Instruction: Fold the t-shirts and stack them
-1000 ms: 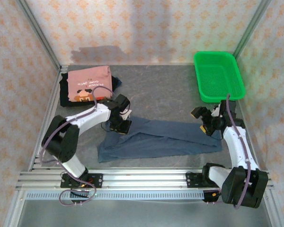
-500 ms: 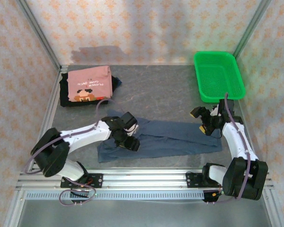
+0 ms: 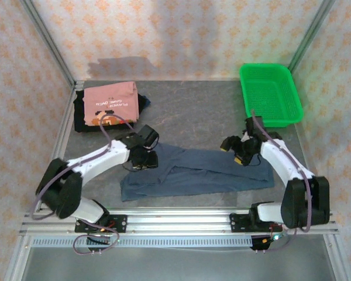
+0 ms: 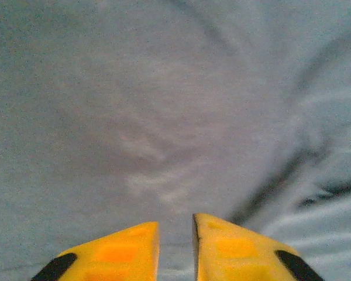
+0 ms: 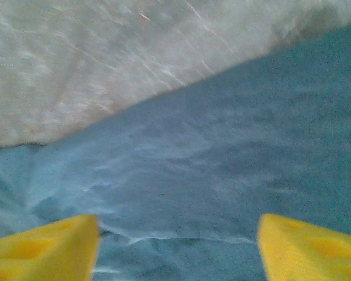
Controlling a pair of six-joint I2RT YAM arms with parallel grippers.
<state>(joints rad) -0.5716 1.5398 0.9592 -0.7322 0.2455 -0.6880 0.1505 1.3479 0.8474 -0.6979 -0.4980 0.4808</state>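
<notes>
The slate-blue t-shirt [image 3: 205, 174] lies as a long, creased strip across the middle of the table. My left gripper [image 3: 141, 159] is low over its upper left end. In the left wrist view the yellow fingertips [image 4: 134, 246] stand a narrow gap apart against the blue cloth [image 4: 164, 117], and I cannot tell whether cloth is pinched. My right gripper [image 3: 233, 151] hovers over the strip's upper right part, open wide above a hem of the cloth [image 5: 222, 158]. The salmon-pink t-shirt [image 3: 110, 102] lies folded on the black t-shirt [image 3: 81, 120] at the back left.
A green mesh basket [image 3: 270, 93] stands in the back right corner. Grey tabletop [image 3: 193, 117] stretches between the stack and the basket. Patterned walls close the sides and back, and an aluminium rail [image 3: 175, 219] runs along the near edge.
My left gripper swung right and nearer over the shirt, then came back up-left, its jaws now a little wider than at first. The right gripper moved left onto the shirt's upper edge and narrowed somewhat.
</notes>
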